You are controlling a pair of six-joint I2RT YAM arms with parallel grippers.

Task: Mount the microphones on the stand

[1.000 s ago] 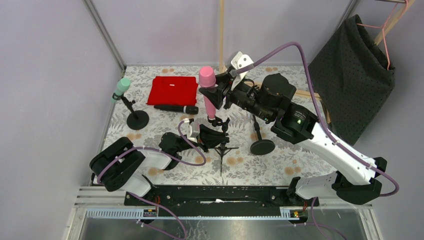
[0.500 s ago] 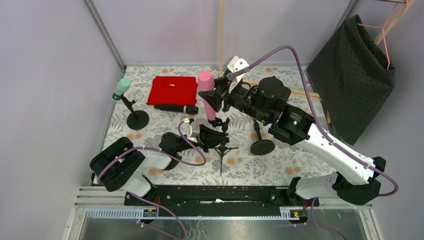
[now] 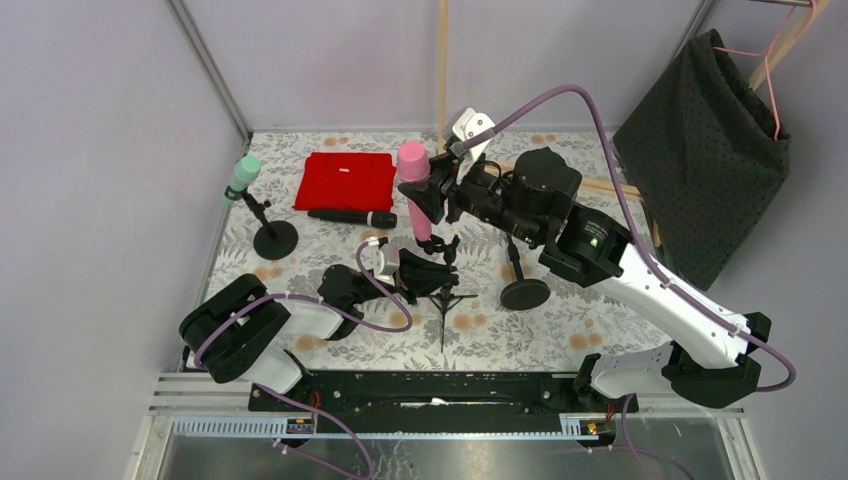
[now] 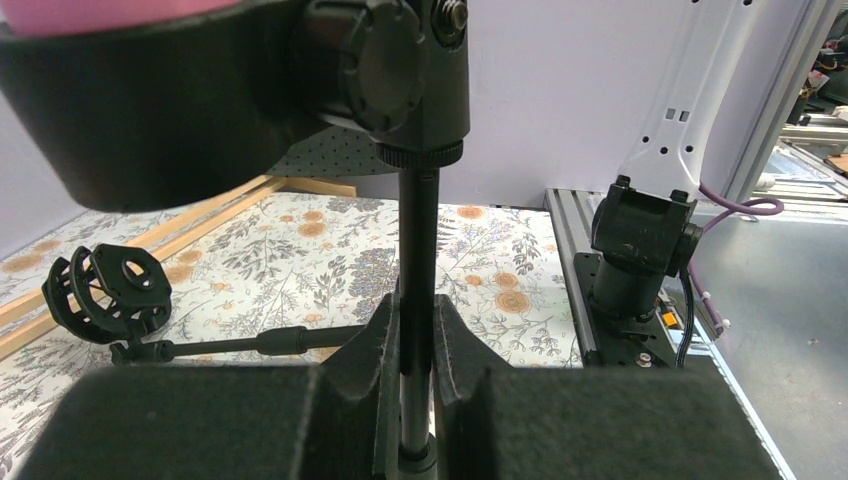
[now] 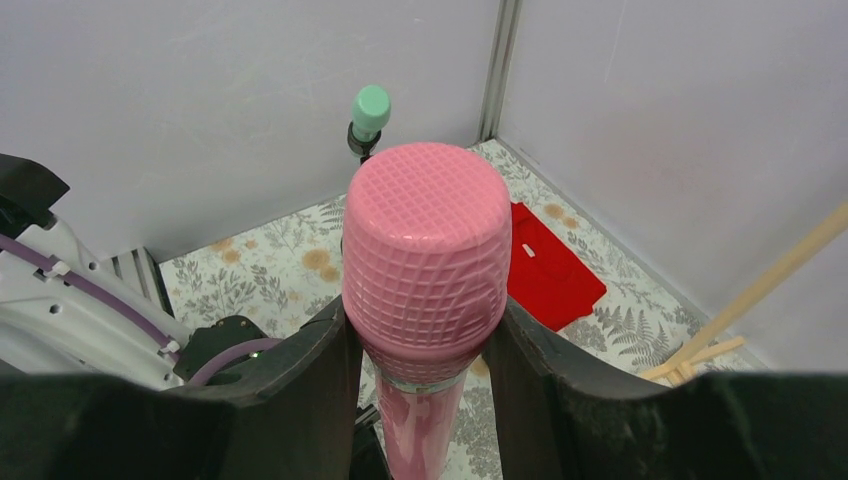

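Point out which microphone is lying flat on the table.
The black microphone, flat beside the red cloth. The mint green microphone sits in a stand, and the pink microphone is upright in the right claw.

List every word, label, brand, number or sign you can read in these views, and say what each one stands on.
No text can be read in any view.
A small white tag sits on the red cloth, but it is too small to read.
The pink microphone shows no print on the parts in view.
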